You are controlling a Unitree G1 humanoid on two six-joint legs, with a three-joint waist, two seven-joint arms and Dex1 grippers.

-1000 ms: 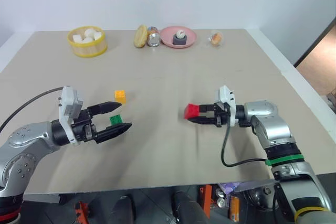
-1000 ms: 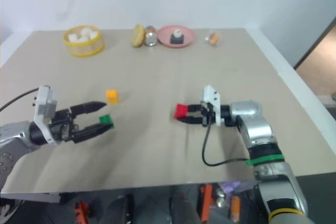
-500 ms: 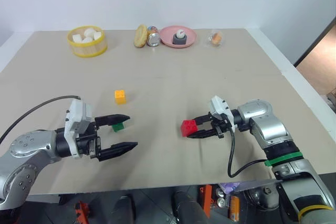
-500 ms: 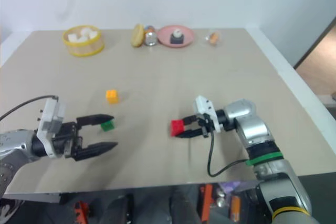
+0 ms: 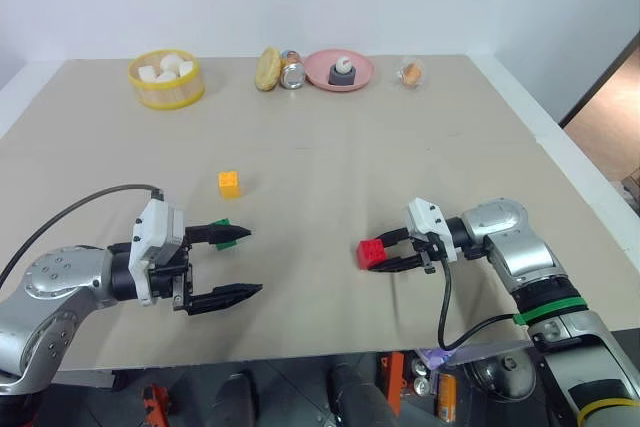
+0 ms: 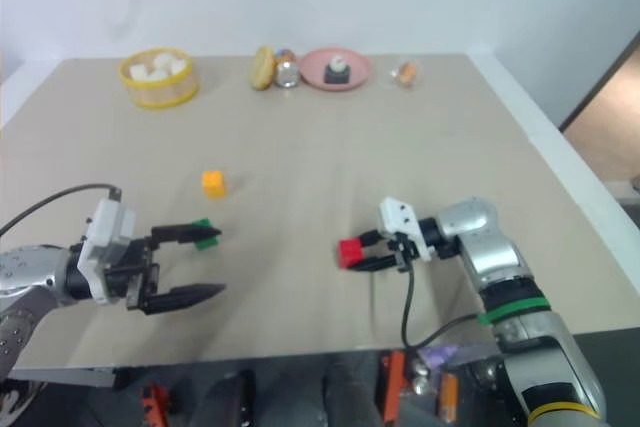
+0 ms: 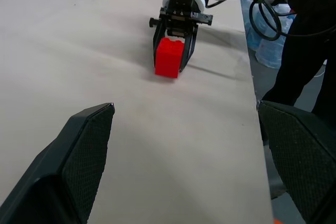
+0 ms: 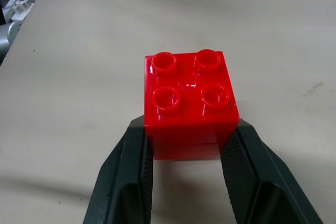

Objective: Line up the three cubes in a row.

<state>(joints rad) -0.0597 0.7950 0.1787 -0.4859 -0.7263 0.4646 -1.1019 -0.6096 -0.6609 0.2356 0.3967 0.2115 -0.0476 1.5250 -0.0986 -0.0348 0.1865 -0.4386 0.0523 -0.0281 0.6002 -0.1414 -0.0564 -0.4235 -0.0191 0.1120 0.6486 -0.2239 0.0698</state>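
Low over the table [image 5: 420,147], the right gripper [image 5: 392,253] clamps the red cube [image 5: 371,253], likely for setting down. Left gripper [image 5: 235,264] is spread empty beside the green cube [image 5: 224,237]; yellow cube [image 5: 229,183] lies just beyond.

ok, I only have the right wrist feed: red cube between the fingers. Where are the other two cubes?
Observer: Both are on the robot's left half of the table. The orange-yellow cube stands alone; the green cube is nearer the robot, by the left gripper.
Operator: Is left holding the green?
Observer: No. Its jaws are wide open and empty, and the green cube sits on the table just behind the upper fingertip.
Operator: Is red down yet?
Observer: The right gripper is shut on the red cube, low over the table. I cannot tell whether it touches.
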